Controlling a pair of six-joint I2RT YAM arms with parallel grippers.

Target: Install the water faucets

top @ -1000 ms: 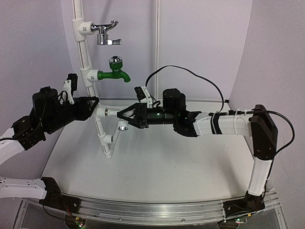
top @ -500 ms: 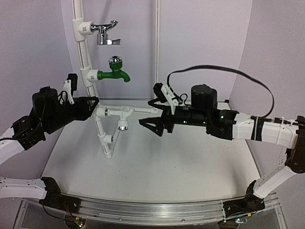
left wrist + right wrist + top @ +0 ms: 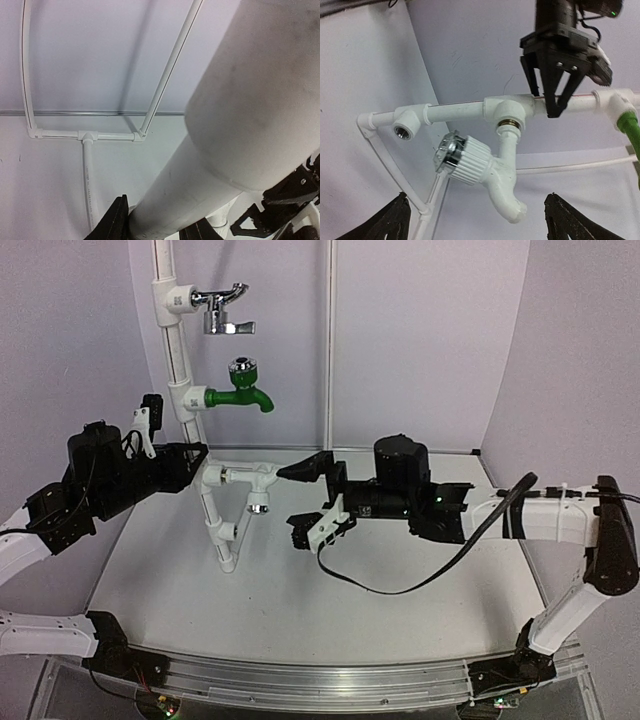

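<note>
A white water faucet (image 3: 258, 492) with a chrome knob hangs from a tee fitting (image 3: 265, 476) on the white pipe frame (image 3: 212, 522). In the right wrist view the faucet (image 3: 487, 170) is screwed into the tee (image 3: 507, 109), with its spout pointing down. My right gripper (image 3: 291, 502) is open just right of the faucet and touches nothing; its fingertips (image 3: 396, 220) stand wide at the bottom corners of that view. My left gripper (image 3: 197, 463) is shut on the frame's pipe (image 3: 200, 170) left of the tee. It also shows as the left gripper (image 3: 552, 97) clamped on the horizontal pipe.
A green tap (image 3: 240, 395) and a chrome lever tap (image 3: 222, 312) sit higher on the upright pipe. An empty threaded socket (image 3: 404, 131) is at the frame's corner. A loose cable (image 3: 400, 585) from the right arm hangs in the air. Walls close in behind.
My right gripper has opened, let go of the faucet and drawn back to the right with its wrist turned. The faucet stays in the tee. The left arm has not moved.
</note>
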